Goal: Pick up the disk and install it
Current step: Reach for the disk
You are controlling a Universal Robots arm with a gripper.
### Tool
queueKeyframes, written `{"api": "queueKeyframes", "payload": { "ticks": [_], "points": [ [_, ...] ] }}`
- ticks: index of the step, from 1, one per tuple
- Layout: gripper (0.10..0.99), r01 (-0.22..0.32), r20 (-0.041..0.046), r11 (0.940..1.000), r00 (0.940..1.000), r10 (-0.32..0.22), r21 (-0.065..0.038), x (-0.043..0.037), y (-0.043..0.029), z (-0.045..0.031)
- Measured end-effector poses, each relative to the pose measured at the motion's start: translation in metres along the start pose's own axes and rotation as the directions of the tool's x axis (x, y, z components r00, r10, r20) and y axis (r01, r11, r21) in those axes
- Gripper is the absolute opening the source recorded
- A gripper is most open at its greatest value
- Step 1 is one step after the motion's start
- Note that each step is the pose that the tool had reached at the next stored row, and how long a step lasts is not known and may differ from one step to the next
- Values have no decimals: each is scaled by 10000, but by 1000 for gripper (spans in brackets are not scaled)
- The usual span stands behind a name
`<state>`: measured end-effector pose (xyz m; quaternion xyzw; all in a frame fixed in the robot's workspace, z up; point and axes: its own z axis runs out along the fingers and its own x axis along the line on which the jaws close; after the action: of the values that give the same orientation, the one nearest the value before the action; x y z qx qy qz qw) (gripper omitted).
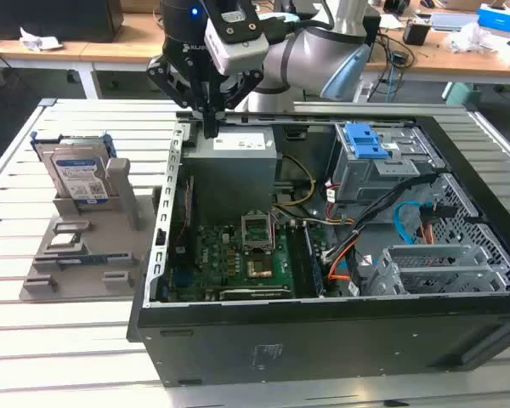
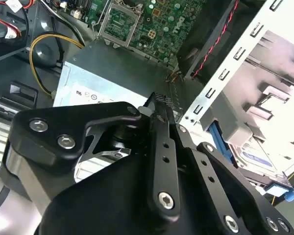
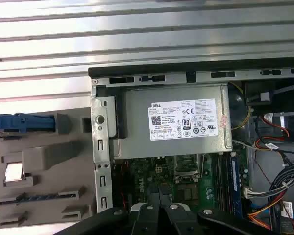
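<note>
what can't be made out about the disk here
- Lower edge of the disk: exterior view, sunk in the grey holder.
- Label of the disk: second wrist view, partly behind the linkage of the gripper.
- Face of the disk: first wrist view, seen edge-on, cut by the picture edge.

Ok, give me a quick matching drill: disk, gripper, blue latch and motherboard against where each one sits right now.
1 disk
2 gripper
3 blue latch
4 motherboard

A on the drive cage, exterior view's right
B upright in the grey holder outside the case
C above the grey power supply
D flat on the case floor

Pairs: 1-B, 2-C, 3-A, 4-D
</note>
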<state>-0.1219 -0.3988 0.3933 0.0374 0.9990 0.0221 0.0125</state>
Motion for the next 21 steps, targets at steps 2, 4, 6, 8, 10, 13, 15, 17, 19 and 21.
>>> {"api": "queueKeyframes", "payload": {
  "ticks": [2, 4, 6, 8, 10, 13, 15, 17, 19, 21],
  "points": [
    [106, -1, 0, 10000, 10000, 1, 0, 56, -4, -2],
    [106, -1, 1, 10000, 10000, 1, 0, 140, -11, -4],
    [106, -1, 1, 10000, 10000, 1, 0, 184, -14, -5],
    [106, -1, 0, 10000, 10000, 1, 0, 217, -16, -6],
    [106, -1, 0, 10000, 10000, 1, 1, 252, -19, -7],
    [106, 0, 0, 10000, 10000, 0, 1, 319, -24, -9],
    [106, -1, 1, 10000, 10000, 1, 0, 437, -33, -12],
    [106, 0, 0, 10000, 10000, 0, 0, 489, -36, -13],
    [106, -1, 1, 10000, 10000, 1, 0, 536, -40, -14],
    [106, -1, 1, 10000, 10000, 1, 0, 597, -45, -16]
  ]
}}
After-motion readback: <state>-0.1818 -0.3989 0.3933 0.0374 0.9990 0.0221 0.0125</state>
